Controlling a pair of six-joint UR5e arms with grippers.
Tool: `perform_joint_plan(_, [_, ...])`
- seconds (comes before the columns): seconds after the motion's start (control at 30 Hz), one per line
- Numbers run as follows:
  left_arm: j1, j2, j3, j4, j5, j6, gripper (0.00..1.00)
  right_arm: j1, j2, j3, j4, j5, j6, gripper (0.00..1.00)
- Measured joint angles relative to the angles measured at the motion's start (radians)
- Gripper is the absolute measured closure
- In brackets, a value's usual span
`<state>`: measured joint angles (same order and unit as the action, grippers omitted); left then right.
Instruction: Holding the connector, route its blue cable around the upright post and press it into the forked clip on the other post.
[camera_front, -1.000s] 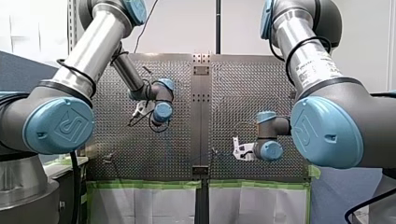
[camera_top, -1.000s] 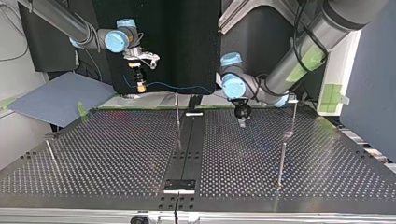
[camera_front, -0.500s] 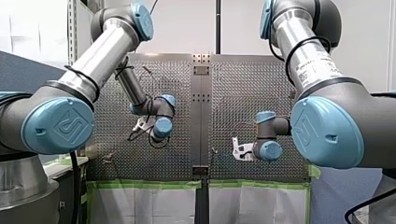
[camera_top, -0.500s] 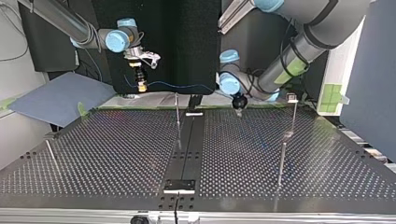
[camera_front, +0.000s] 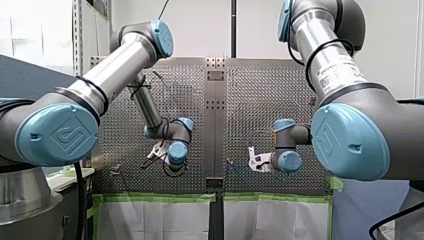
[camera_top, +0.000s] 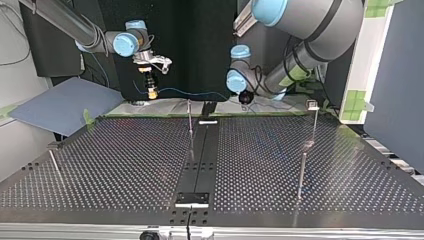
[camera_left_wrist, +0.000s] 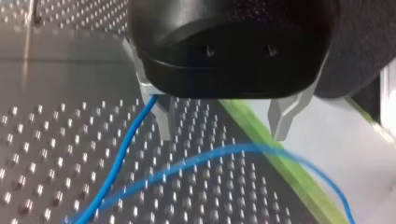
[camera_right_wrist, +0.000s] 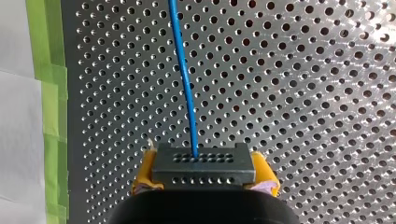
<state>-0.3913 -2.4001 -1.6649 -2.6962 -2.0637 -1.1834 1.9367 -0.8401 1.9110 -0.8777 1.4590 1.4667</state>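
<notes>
My right gripper (camera_right_wrist: 203, 171) is shut with its yellow pads (camera_right_wrist: 142, 179) on a dark grey connector (camera_right_wrist: 203, 162). A blue cable (camera_right_wrist: 184, 79) runs straight out of it over the perforated table. In the top view my right gripper (camera_top: 151, 93) holds the connector above the table's far edge, and the cable (camera_top: 192, 91) stretches toward my left gripper (camera_top: 245, 98). My left gripper (camera_left_wrist: 224, 125) is open, with metal fingers (camera_left_wrist: 281, 119). The cable (camera_left_wrist: 187, 164) runs up against the left-hand one and loops below them. An upright post (camera_top: 190, 117) stands mid-table; a post with a clip head (camera_top: 312, 105) stands at the top view's right.
Another thin post (camera_top: 301, 175) stands nearer the camera at the top view's right, and a leaning one (camera_top: 54, 165) at its left. A black rail (camera_top: 200, 155) runs down the table's middle. Green tape (camera_left_wrist: 280, 168) marks the table's edge beside my left gripper.
My left arm has swung lower in the front view, toward the table's near edge and middle; in the top view it drew back and left. My right arm has stayed still with the connector.
</notes>
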Motion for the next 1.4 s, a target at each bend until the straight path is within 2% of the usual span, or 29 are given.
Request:
perform_joint_plan(0.37, [-0.058,-0.007,0.000,0.013,0.096,-0.096,0.00,0.001,0.000,-0.001,-0.004,-0.001,0.000,1.00])
perform_joint_plan(0.6, [-0.098,-0.007,0.000,0.051,0.157,-0.156,0.00,0.004,0.000,-0.008,-0.001,-0.028,0.000,1.00])
perform_joint_plan(0.83, [-0.130,-0.007,0.000,0.067,0.223,-0.222,0.00,0.005,0.000,-0.017,0.004,-0.033,0.000,1.00])
perform_joint_plan(1.0, [-0.143,-0.007,0.000,0.078,0.263,-0.263,0.00,0.006,0.000,-0.020,0.005,-0.035,0.000,1.00])
perform_joint_plan(1.23, [-0.151,-0.007,0.000,0.124,0.326,-0.326,0.00,0.007,0.000,-0.021,0.002,-0.047,0.001,1.00])
perform_joint_plan(1.4, [-0.153,-0.006,0.000,0.170,0.372,-0.372,0.00,0.004,0.001,-0.024,-0.002,-0.059,0.015,1.00])
